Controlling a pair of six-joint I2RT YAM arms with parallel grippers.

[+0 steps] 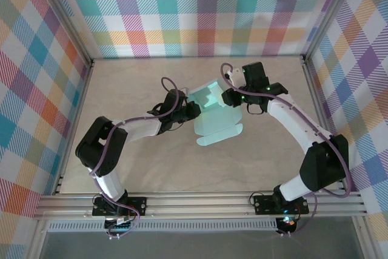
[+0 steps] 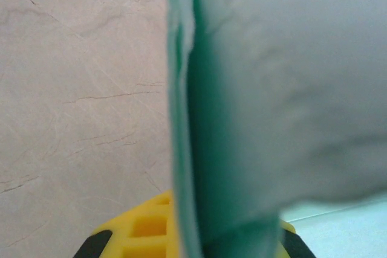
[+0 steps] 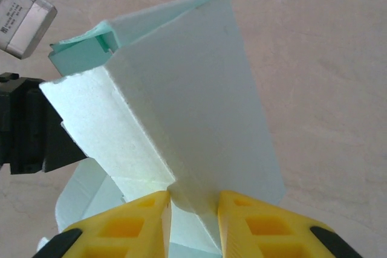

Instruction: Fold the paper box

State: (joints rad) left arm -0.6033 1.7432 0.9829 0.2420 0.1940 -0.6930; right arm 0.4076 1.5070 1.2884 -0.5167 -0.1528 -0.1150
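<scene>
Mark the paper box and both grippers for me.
paper box (image 1: pixel 217 124), top view, on its flat lower panel.
left gripper (image 1: pixel 195 110), top view, between its fingertips at the box's left edge.
right gripper (image 3: pixel 193 202), right wrist view, between its yellow fingertips, where they straddle the box.

- the right jaws, yellow, stand at the bottom edge, part open and straddling the lower corner of the paper box (image 3: pixel 181 101).
- the paper box is pale mint card, partly folded: a broad panel rises tilted from the jaws, with a narrower panel creased along its left side.
- more flaps show at the top left and lower left.
- a black arm part (image 3: pixel 27 128) meets the card's left edge, with a grey labelled block (image 3: pixel 27 19) above it.
- the beige veined desk (image 3: pixel 326 58) lies behind.
</scene>
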